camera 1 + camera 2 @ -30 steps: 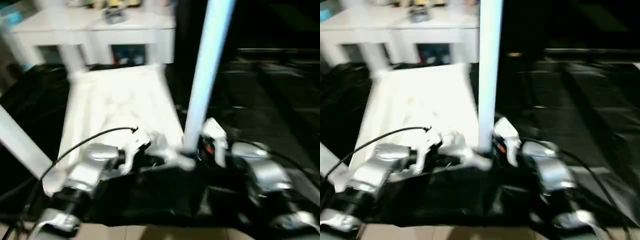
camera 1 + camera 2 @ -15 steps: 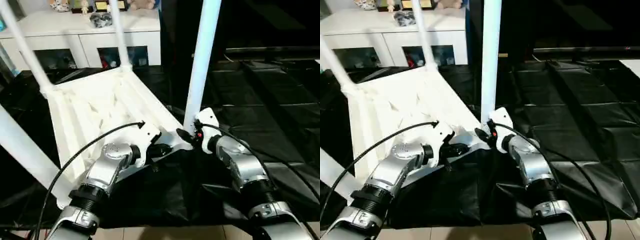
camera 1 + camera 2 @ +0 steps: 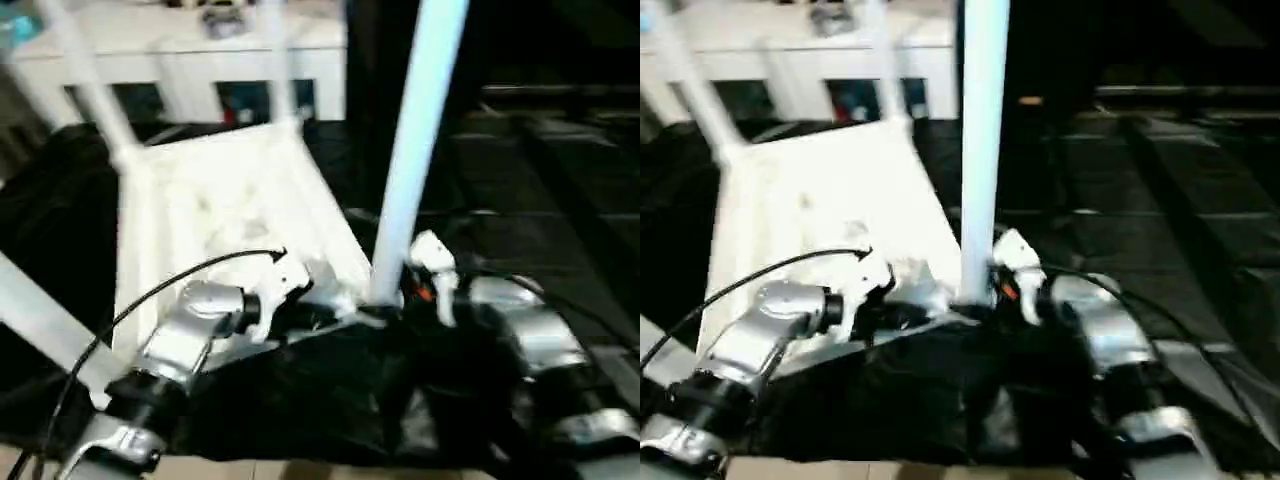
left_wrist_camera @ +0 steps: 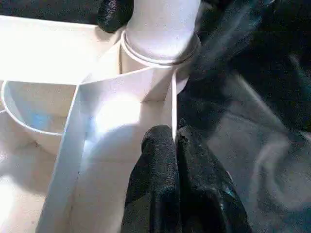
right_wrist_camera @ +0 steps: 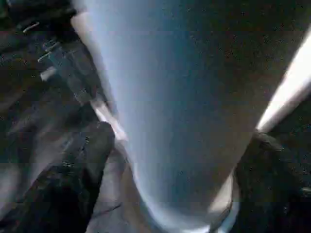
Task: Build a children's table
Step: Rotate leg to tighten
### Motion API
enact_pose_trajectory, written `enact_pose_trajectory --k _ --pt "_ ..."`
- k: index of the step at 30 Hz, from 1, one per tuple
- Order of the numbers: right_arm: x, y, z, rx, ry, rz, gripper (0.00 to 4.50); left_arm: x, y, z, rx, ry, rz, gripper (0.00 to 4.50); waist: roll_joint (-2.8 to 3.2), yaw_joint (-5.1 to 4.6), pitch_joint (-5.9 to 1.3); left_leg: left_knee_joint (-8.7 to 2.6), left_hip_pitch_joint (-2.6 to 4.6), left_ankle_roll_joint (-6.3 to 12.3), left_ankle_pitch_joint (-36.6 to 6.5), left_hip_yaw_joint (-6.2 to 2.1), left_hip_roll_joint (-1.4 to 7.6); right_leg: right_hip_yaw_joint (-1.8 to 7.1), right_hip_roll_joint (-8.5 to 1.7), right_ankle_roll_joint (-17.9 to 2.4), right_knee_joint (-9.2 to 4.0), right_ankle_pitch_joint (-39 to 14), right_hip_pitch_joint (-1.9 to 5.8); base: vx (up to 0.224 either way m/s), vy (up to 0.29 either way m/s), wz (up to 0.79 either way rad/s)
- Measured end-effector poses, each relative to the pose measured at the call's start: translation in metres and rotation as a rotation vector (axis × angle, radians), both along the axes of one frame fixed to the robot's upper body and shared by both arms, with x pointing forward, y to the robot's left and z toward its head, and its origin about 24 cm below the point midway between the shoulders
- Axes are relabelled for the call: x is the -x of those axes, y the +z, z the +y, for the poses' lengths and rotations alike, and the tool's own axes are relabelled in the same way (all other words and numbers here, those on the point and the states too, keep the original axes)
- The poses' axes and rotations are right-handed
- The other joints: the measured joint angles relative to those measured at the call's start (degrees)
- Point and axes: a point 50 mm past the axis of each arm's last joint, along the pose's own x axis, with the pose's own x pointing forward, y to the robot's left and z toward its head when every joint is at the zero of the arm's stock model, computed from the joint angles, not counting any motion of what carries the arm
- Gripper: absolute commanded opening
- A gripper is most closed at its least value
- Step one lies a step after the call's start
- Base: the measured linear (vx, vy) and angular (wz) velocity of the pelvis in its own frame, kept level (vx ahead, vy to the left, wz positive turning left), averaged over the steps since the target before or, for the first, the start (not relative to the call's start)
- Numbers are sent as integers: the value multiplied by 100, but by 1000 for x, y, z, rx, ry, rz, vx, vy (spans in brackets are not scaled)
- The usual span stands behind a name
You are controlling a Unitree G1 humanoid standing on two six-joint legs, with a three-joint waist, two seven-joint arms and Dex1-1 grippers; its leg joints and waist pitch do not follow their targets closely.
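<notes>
Straddling the upright leg (image 3: 410, 160), right hand (image 5: 170, 160) spread; left hand (image 4: 176, 145) clenched on tabletop (image 3: 225, 200) rib.

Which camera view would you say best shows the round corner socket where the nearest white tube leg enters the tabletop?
The left wrist view: the round corner socket sits sharp, the white tube leg seated inside. Both eye views show it blurred at the leg's foot; the right wrist view shows mostly the leg.

left gripper (image 4: 174, 145): fingers pressed together, forearm reaching in from near left | right gripper (image 5: 175, 165): fingers spread wide, forearm near right
</notes>
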Motion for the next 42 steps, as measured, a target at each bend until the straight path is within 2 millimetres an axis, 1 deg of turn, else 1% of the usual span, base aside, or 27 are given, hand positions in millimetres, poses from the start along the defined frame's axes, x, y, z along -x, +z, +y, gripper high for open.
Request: enact_pose_trajectory --k 2,3,4,6,8,11,12,13,15,16,17,19,23,31,34,35,38,40,42 --pt "6 2 -6 15 76 24 403 4 0 2 4 -45 21 0 -2 49 0 7 -10 1 0 0 0 0 0 0 -1 0 0 0 0 0" --pt "7 3 -6 15 92 32 403 5 0 3 5 -55 26 0 -6 57 2 10 -11 2 0 0 0 1 0 0 0 0 0 0 0 0" --pt "8 3 -6 11 102 39 387 5 0 4 4 -61 30 0 -7 62 3 13 -12 2 0 -1 1 1 0 0 3 1 -1 0 0 0" --pt "10 3 -5 0 129 60 387 6 0 8 -3 -84 42 0 -7 66 4 18 -13 2 0 -2 1 1 0 0 9 1 -2 0 0 0" --pt "11 2 -5 -8 141 77 362 7 0 10 -5 -96 50 0 -7 78 4 21 -13 2 0 -2 2 1 0 0 13 1 -3 0 0 0" --pt "12 3 -4 -13 152 84 343 7 0 11 -5 -103 54 0 -8 88 4 24 -17 2 0 -3 2 1 0 0 14 1 -3 0 0 0" --pt "12 3 -3 -18 156 87 320 8 0 11 -3 -107 56 0 -8 90 4 24 -20 2 0 -3 1 1 0 0 14 1 -5 0 0 0" --pt "12 3 -2 -21 159 88 320 8 0 10 -2 -110 56 0 -8 95 4 24 -24 2 0 -4 1 1 -1 0 14 1 -8 0 0 0" --pt "14 3 0 -25 171 94 299 10 1 10 -4 -128 58 0 -8 116 4 25 -32 4 -1 -5 1 0 -1 0 14 0 -13 0 0 0" --pt "16 3 0 -29 177 98 299 11 1 10 1 -134 65 0 -7 119 4 26 -34 5 -1 -5 1 1 -1 0 14 0 -14 0 0 0" --pt "17 2 0 -37 182 106 279 12 0 10 4 -138 69 0 -6 124 3 29 -36 6 -2 -5 1 1 -1 0 14 0 -14 0 0 0" --pt "18 1 0 -41 184 110 262 13 0 10 5 -141 71 0 -6 125 3 37 -38 7 -2 -6 1 2 -2 0 17 1 -14 0 0 0" --pt "22 0 1 -48 193 107 246 15 -1 9 7 -152 80 0 -4 121 4 52 -33 7 -2 -6 2 6 -3 0 26 1 -8 0 0 0" --pt "26 -3 1 -72 151 98 239 16 -4 7 22 -125 84 0 18 116 -2 60 -26 2 -3 -7 2 10 -3 0 32 2 6 0 0 0" --pt "21 -7 1 -102 30 66 237 11 -6 7 31 -41 68 0 30 72 -9 72 -18 -16 -11 -7 3 13 -3 -1 36 16 14 0 0 0" --pt "17 -9 4 -115 -34 48 235 8 -7 8 35 6 63 0 33 35 -12 77 -11 -17 -10 -7 3 15 -3 0 37 22 19 0 0 0" --pt "8 -15 8 -117 -174 22 230 2 -9 4 34 85 47 0 31 -110 -12 87 18 -18 -10 -9 2 25 -2 8 34 38 33 0 0 0" --pt "-2 -17 17 -125 -297 3 228 -5 -10 1 25 153 29 0 17 -226 -6 91 28 -18 -10 -17 1 21 0 29 31 31 34 0 0 0" --pt "-10 -18 22 -109 -397 -22 226 -11 -10 -5 21 209 14 0 17 -293 -6 91 34 -18 -10 -34 0 20 -1 34 24 30 31 0 0 0"
